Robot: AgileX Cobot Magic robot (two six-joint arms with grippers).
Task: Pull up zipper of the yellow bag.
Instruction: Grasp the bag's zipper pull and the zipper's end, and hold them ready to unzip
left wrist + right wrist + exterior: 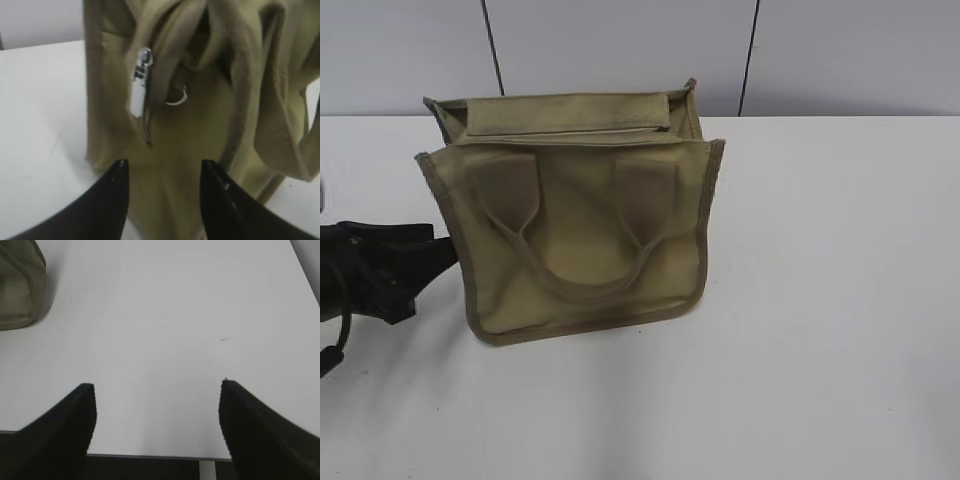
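We see the left gripper (162, 172) with jaws moderately apart, holding nothing, close before the yellow bag (582, 215). The zipper (140, 82), with a shiny silver pull tab on matt khaki canvas, hangs just above the gap. The right gripper (157, 390) is spread wide over the smooth white table (175, 315), the bag's corner far at its left.

Yellow bag (582, 262): khaki canvas tote, upright, centre-left of exterior frame, handles drooping on its face. Zipper (140, 90): silver pull hanging, upper-centre of left wrist frame.
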